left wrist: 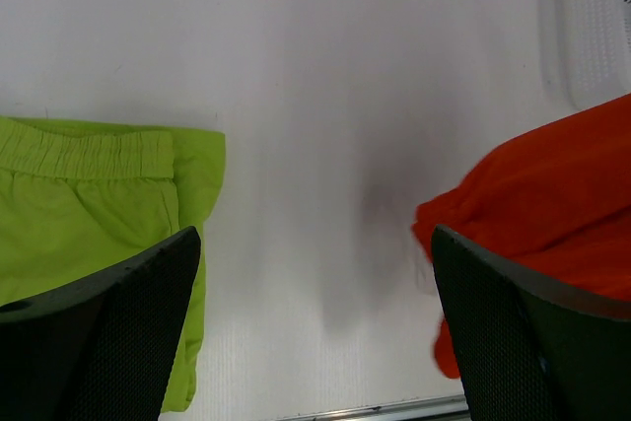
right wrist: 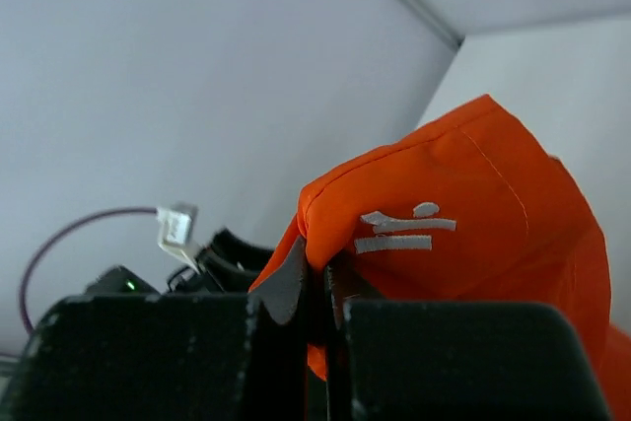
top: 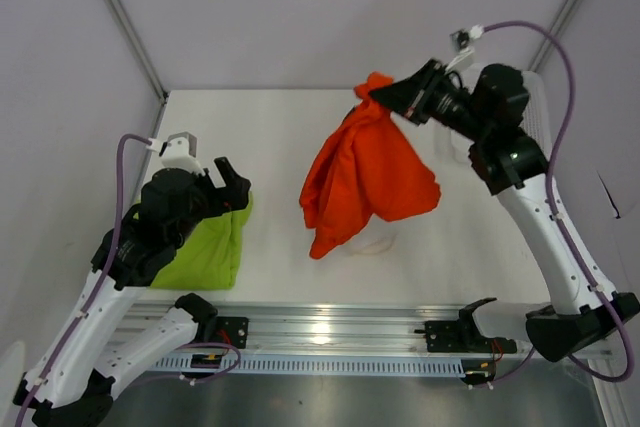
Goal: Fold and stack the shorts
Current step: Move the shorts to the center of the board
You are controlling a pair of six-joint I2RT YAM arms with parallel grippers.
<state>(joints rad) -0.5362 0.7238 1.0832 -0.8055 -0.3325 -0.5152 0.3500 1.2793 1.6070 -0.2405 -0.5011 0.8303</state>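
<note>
Two pairs of shorts are showing up in the top camera. The lime green shorts (top: pixel 205 247) are lying folded on the table (top: pixel 270 137) at the near left, partly under the left arm. The orange-red shorts (top: pixel 365 177) are hanging bunched from the right gripper (top: pixel 382 97), which is pinching one corner up high at the far right. The lower end is draping toward the near edge and looks like it's hanging clear of the table. So the long axis is running from the pinched corner down to the free hem, and that free end is pointing toward the left arm's side. The left gripper (top: pixel 228 187) is hovering over the green pair with jaws spread wide, holding nothing. Left wrist cam is agreeing: green waistband on one side, orange hem dangling on the other, bare table between the open fingers (left wrist: pixel 128 332), the two pairs well apart. Right wrist cam is showing the jaws clenched tight on an orange fold right by the white logo (right wrist: pixel 404 229). I'm guessing the left arm is sitting nearer for grabbing that loose end.
</note>
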